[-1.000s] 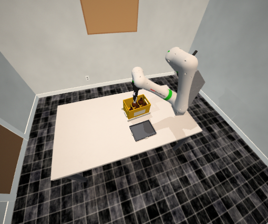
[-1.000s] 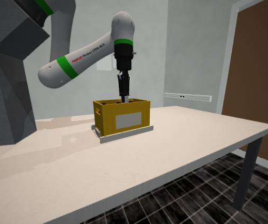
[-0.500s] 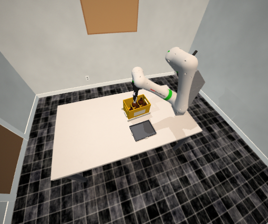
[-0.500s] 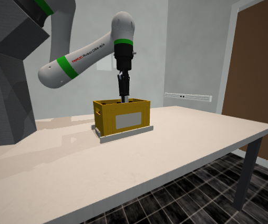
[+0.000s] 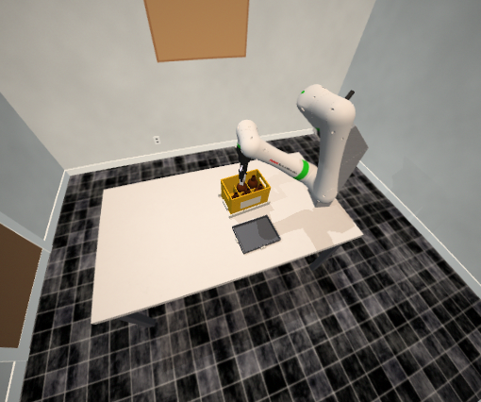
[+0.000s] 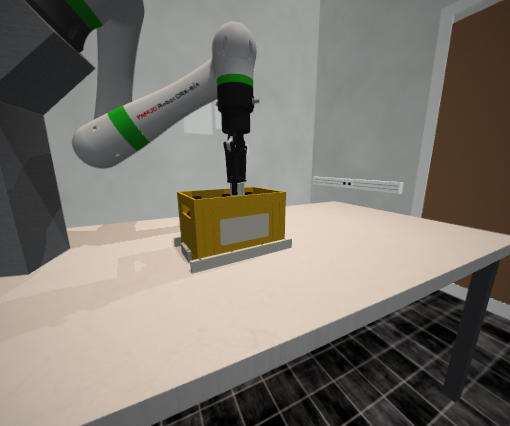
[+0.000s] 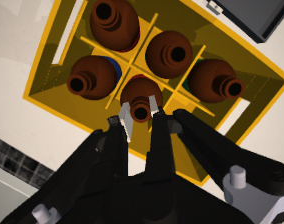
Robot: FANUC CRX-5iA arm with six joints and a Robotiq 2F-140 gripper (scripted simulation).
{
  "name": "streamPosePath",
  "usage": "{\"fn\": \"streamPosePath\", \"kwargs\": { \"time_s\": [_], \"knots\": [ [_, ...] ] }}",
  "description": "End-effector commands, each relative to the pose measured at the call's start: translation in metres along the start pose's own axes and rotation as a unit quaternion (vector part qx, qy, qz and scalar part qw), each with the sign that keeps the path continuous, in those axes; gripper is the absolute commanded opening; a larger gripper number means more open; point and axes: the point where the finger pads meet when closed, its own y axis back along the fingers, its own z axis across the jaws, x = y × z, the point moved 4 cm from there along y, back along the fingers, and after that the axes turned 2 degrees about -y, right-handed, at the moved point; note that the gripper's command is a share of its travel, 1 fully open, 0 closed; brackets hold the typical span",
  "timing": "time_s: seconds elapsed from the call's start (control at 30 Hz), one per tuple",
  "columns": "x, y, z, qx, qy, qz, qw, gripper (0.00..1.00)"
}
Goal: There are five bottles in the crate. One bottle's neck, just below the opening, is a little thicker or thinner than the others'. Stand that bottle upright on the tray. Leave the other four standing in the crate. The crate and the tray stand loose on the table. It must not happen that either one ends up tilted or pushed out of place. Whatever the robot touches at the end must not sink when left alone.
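Observation:
A yellow crate (image 5: pixel 245 191) stands on the table; it also shows in the exterior view (image 6: pixel 232 221) and the wrist view (image 7: pixel 153 80). Several brown bottles stand upright in its cells. My gripper (image 7: pixel 141 108) reaches straight down into the crate and is shut on the neck of the bottle with the red label (image 7: pixel 140 97), in the middle cell of the near row. That bottle stands in its cell. The other bottles stand around it, one at the left (image 7: pixel 90 77) and one at the right (image 7: pixel 213 80). The dark grey tray (image 5: pixel 256 233) lies empty on the table in front of the crate.
The crate sits on a low grey base plate (image 6: pixel 238 252). The arm's grey pedestal (image 6: pixel 6 150) stands at the table's edge to the right of the crate. A tray corner (image 7: pixel 253 17) shows just beyond the crate in the wrist view.

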Motion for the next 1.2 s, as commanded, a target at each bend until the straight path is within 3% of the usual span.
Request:
{"fn": "streamPosePath", "kwargs": {
  "time_s": [0.0, 0.53, 0.57, 1.17],
  "knots": [
    [-0.0001, 0.0003, 0.0001, 0.000, 0.000, 0.000, 1.000, 0.10],
    [-0.0001, 0.0003, 0.0001, 0.000, 0.000, 0.000, 1.000, 0.10],
    [-0.0001, 0.0003, 0.0001, 0.000, 0.000, 0.000, 1.000, 0.44],
    [-0.0001, 0.0003, 0.0001, 0.000, 0.000, 0.000, 1.000, 0.44]
  ]
}}
